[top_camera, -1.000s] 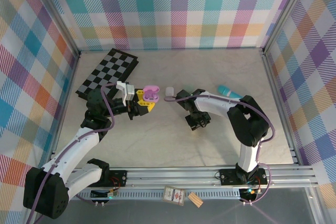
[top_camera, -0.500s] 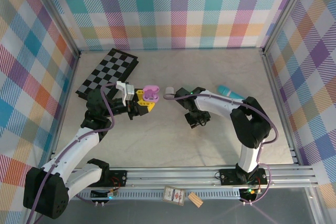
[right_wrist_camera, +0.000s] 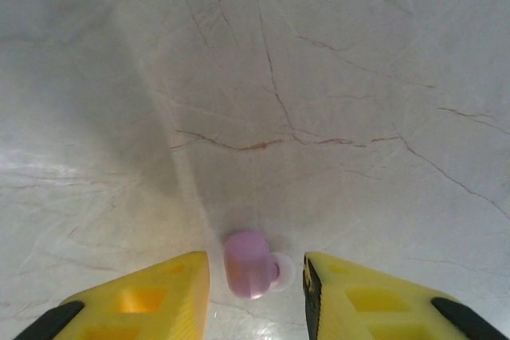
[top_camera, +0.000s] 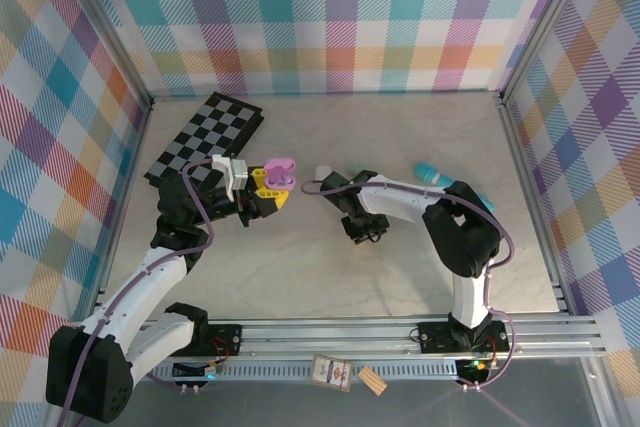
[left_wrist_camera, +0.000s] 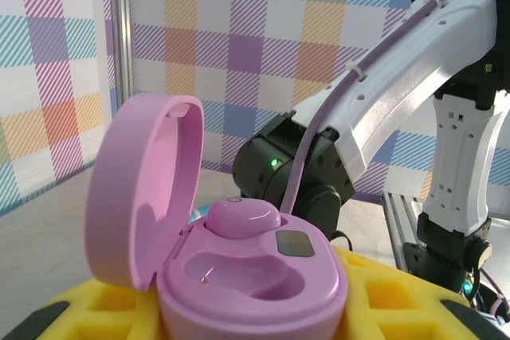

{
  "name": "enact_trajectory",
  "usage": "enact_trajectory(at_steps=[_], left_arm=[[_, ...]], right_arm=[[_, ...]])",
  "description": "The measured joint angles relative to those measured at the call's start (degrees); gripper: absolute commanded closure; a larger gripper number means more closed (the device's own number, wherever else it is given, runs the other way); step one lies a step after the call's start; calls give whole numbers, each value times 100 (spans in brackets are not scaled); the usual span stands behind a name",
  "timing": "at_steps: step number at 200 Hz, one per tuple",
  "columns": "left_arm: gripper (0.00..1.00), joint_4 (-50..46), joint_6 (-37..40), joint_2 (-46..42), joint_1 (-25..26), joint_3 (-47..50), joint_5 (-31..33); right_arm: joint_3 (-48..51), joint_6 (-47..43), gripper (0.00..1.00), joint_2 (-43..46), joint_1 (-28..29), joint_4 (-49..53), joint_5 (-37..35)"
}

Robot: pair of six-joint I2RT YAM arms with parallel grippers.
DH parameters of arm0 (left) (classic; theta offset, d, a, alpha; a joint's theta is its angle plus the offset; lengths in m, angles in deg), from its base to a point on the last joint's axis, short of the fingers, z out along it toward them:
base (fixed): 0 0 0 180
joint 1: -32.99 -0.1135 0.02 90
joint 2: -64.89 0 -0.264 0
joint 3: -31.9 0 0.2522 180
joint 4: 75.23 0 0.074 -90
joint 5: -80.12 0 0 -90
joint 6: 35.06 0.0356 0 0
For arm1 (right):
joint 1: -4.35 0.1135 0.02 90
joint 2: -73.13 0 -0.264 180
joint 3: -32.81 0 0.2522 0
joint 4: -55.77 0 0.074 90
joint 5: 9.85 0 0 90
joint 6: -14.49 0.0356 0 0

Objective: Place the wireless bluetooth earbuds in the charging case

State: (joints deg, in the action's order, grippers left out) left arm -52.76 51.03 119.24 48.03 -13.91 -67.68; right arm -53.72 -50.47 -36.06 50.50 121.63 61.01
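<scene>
My left gripper is shut on the purple charging case, which sits upright between the yellow fingers. Its lid stands open, one purple earbud sits in the far socket, and the near socket is empty. From above, the case is held left of the table's centre. My right gripper hangs low over the table, open. A second purple earbud with a pale tip lies on the surface between the yellow fingers, with a gap on each side.
A checkerboard lies at the back left. A turquoise stick lies behind the right arm. A small white object sits by that arm's end. Plaid walls and metal rails enclose the marble table.
The left gripper has carried the case slightly left and back. The right arm has shifted left, and its jaws have narrowed around the earbud on the table.
</scene>
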Motion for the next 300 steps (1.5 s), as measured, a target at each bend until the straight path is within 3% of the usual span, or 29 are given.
enact_trajectory(at_steps=[54, 110, 250, 300], left_arm=[[75, 2, -17, 2, -24, 0, 0], [75, 22, -85, 2, -24, 0, 0], [75, 79, -107, 2, -24, 0, -2], [75, 142, -105, 11, -24, 0, 0]], right_arm=[[0, -20, 71, -101, 4, 9, -90], [-85, -26, 69, -179, 4, 199, -426], [-173, -109, 78, -321, 7, 284, -568], [76, -85, 78, 476, -57, -50, -46]])
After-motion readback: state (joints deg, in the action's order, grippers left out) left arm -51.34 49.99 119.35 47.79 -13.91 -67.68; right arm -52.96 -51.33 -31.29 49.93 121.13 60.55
